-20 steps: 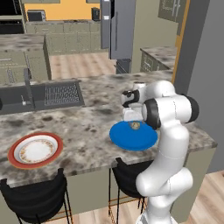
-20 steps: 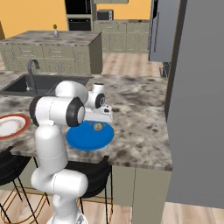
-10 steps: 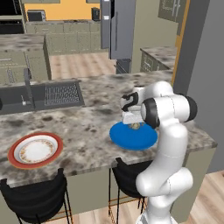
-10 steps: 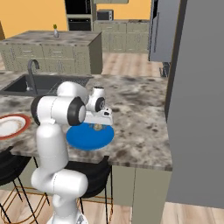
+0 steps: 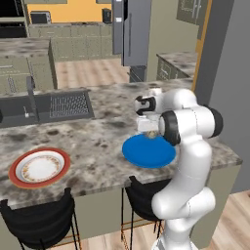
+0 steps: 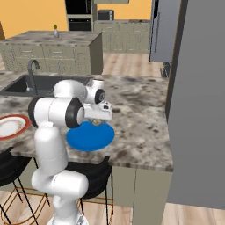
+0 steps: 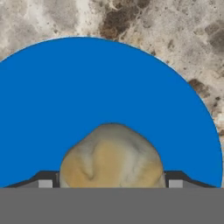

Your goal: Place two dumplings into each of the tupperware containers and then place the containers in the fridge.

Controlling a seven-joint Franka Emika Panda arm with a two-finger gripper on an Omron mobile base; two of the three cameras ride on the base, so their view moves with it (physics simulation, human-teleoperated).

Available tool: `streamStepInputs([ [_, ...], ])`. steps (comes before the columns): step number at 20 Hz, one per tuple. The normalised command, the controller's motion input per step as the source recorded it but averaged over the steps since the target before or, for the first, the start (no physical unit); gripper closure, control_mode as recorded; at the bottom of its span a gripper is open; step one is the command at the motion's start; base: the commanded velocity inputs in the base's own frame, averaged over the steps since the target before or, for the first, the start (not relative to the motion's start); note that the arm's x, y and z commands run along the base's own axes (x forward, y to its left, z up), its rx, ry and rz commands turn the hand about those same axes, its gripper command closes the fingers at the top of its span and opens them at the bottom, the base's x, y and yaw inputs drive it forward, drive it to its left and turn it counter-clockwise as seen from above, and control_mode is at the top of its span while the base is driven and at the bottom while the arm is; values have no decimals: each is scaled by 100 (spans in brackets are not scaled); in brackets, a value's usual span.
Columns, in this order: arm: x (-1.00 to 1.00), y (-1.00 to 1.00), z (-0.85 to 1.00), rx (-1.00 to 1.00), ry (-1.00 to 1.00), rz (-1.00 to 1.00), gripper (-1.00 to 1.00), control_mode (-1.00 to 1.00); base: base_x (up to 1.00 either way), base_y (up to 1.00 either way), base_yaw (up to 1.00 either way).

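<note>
While the white arm bends over the speckled stone worktop in the left base view, its pincer hangs low over a flat round blue disc near the front edge. A small tan dumpling shows just under the hand, above the disc. Farther left lies a round white plate with a red-orange rim, well apart from the disc, and a dark sink with a ribbed drain board is set into the worktop behind. The tall grey steel fridge stands across the room.

From the right base view, the pincer points down at the same blue disc, whose surface is smooth and matte against the mottled brown-grey stone.

Seen by the hand camera, the dumpling is a pale beige, crinkled, rounded lump held up off the disc between the two dark finger tips, which stand apart on either side of it.
</note>
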Motion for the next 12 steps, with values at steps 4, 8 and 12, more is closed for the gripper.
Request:
streamStepInputs([
  [4,-85,19,100,-1,5,0,100,-100,0,0,0],
  [8,-100,0,63,0,0,6,100,-100,0,0,0],
  [12,-96,0,36,0,-5,0,100,-100,0,0,0],
])
